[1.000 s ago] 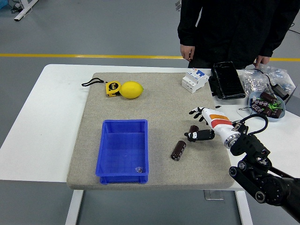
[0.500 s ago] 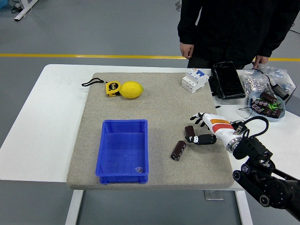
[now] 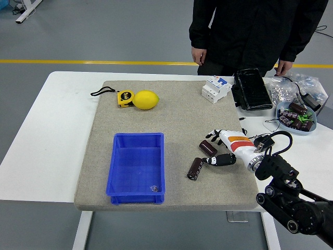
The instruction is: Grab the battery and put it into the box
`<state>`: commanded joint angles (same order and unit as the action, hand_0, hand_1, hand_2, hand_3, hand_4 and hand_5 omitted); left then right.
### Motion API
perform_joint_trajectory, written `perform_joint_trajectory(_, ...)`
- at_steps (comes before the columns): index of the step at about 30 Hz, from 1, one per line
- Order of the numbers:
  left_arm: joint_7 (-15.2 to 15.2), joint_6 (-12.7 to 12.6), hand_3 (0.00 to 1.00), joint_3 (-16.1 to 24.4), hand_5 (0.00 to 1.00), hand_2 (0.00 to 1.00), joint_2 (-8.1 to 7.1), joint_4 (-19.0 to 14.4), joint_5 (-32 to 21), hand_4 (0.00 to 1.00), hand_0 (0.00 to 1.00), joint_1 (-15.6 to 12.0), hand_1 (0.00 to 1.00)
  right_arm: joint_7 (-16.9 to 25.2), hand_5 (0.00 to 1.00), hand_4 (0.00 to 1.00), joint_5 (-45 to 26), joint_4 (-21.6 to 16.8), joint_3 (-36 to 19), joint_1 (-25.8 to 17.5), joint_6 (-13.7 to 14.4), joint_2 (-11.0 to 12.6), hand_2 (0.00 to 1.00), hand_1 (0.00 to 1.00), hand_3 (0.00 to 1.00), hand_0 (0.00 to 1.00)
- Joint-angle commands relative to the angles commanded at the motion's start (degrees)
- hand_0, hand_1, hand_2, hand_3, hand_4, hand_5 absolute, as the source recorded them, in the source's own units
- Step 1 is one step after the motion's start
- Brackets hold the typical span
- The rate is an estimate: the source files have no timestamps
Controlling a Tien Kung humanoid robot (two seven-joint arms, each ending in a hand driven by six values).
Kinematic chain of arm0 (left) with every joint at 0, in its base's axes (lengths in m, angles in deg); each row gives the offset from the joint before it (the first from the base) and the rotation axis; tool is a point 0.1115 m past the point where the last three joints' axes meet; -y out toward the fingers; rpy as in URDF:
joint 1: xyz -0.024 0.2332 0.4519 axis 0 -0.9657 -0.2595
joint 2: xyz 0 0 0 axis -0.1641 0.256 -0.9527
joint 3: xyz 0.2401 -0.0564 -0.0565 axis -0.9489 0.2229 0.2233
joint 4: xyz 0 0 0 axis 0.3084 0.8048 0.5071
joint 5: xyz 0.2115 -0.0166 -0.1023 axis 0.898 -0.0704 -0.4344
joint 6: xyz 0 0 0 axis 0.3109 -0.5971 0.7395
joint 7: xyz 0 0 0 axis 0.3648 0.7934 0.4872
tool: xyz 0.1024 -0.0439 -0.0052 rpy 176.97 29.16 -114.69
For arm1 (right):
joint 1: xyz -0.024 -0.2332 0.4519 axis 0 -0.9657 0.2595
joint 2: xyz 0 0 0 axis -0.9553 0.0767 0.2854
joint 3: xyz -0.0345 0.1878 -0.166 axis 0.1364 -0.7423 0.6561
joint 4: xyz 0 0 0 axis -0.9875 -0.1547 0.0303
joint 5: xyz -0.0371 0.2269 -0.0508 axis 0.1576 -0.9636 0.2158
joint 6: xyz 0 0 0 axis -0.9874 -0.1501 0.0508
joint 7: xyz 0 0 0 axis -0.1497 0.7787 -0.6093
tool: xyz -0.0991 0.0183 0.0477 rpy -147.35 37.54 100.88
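Since the earlier frames the robot's right hand (image 3: 222,149) has slid further left across the grey felt mat (image 3: 171,112), and the dark brown cylindrical battery (image 3: 208,148) at its fingers now lies further left and turned more crosswise. A second dark brown cylindrical battery (image 3: 195,169) has shifted slightly left too, lying just below and left of the first. That white-and-black hand, with an orange band on its back, has its fingers loosely spread around the first battery; thumb and fingers bracket it without closing, so nothing is lifted.

Left of both batteries, well apart, the blue plastic box (image 3: 136,167) sits on the mat, holding only a tiny unclear object near its front edge. Beyond the box lie a yellow lemon (image 3: 146,99) touching a yellow tape measure (image 3: 125,98); its label is too small to read. Right of the lemon stand a white circuit breaker (image 3: 216,88) and a black pouch (image 3: 251,89). A person in black (image 3: 255,31) stands behind, hands hanging.
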<state>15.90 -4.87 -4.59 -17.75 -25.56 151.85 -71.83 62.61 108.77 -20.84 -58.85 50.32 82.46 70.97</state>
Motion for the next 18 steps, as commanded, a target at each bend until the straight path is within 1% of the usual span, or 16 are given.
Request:
perform_joint_trajectory(4, 0.00, 0.01, 0.592, -0.33, 0.567, 0.688, 0.02, 0.00, -0.36, 0.637, 0.727, 0.31, 0.683, 0.44, 0.449, 0.998, -0.06, 0.86, 0.08, 0.32, 1.10, -0.27, 0.646, 0.567, 0.736, 0.436)
perform_joint_trajectory(5, 0.00, -0.02, 0.591, -0.38, 0.567, 0.687, 0.04, 0.00, -0.42, 0.637, 0.726, 0.33, 0.684, 0.60, 0.457, 0.998, 0.03, 1.36, 0.20, 0.43, 1.35, -0.37, 0.629, 0.541, 0.718, 0.417)
perform_joint_trajectory(10, -0.01, 0.06, 0.591, -0.81, 0.567, 0.687, -0.01, 0.00, -0.73, 0.637, 0.726, 0.44, 0.684, 0.80, 0.457, 0.998, 0.67, 2.39, 0.77, 0.96, 1.77, -0.52, 0.629, 0.541, 0.718, 0.417)
perform_joint_trajectory(11, 0.00, 0.06, 0.591, -0.83, 0.569, 0.687, -0.01, 0.00, -0.74, 0.638, 0.727, 0.47, 0.685, 0.85, 0.451, 0.998, 0.72, 2.46, 0.82, 1.06, 1.88, -0.52, 0.584, 0.503, 0.616, 0.362)
perform_joint_trajectory(16, -0.01, 0.10, 0.591, -0.87, 0.569, 0.687, -0.01, 0.00, -0.69, 0.638, 0.727, 0.64, 0.685, 1.16, 0.451, 0.998, 0.50, 2.79, 1.16, 1.46, 2.24, -0.58, 0.584, 0.503, 0.616, 0.362)
perform_joint_trajectory(17, -0.01, 0.11, 0.590, -0.91, 0.566, 0.687, -0.01, 0.00, -0.74, 0.636, 0.726, 0.65, 0.684, 1.23, 0.423, 0.960, 0.42, 2.89, 1.21, 1.49, 2.32, -0.61, 0.518, 0.456, 0.554, 0.309)
perform_joint_trajectory(18, 0.00, 0.12, 0.590, -1.00, 0.566, 0.687, -0.01, 0.00, -0.79, 0.636, 0.726, 0.66, 0.684, 1.38, 0.423, 0.960, 0.19, 3.16, 1.30, 1.52, 2.46, -0.73, 0.518, 0.456, 0.554, 0.309)
